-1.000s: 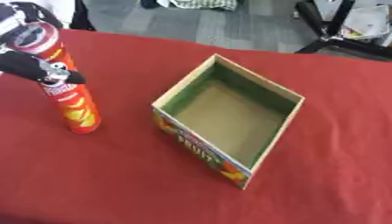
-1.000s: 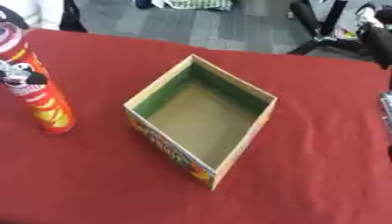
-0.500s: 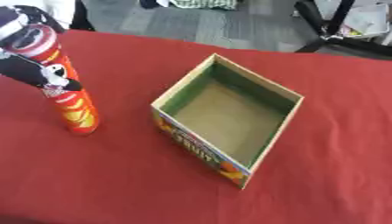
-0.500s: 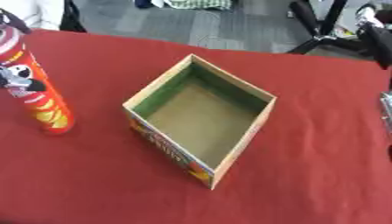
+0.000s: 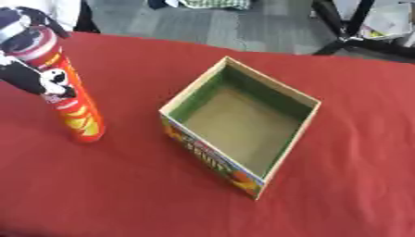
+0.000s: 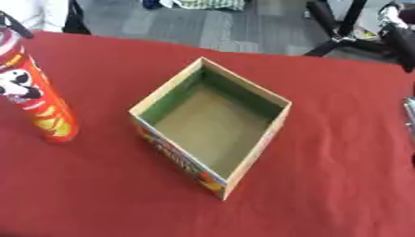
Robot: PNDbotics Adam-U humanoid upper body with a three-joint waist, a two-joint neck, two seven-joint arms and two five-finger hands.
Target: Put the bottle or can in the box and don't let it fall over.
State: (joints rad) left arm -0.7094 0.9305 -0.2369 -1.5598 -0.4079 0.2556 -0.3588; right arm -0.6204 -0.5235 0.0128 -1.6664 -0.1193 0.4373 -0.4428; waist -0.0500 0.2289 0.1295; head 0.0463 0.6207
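A tall red can [image 5: 71,109] with a silver lid stands at the left of the red table [image 5: 122,194], its top leaning slightly left. My left hand [image 5: 24,76] comes in from the left edge, black fingers curled round the can's upper half. The open cardboard box [image 5: 243,125], green inside with a printed fruit label on its front wall, sits in the middle, corner toward me and to the right of the can. It holds nothing. A grey sliver at the right edge of the right eye view may be my right hand [image 6: 410,109].
Beyond the table's far edge [image 5: 243,46] lie grey floor, black stand legs [image 5: 344,28] at the upper right and cloth at the top. A gap of red cloth separates can and box.
My left hand's fingers sit slightly lower on the can than a second ago. The can's base and the box have stayed where they were.
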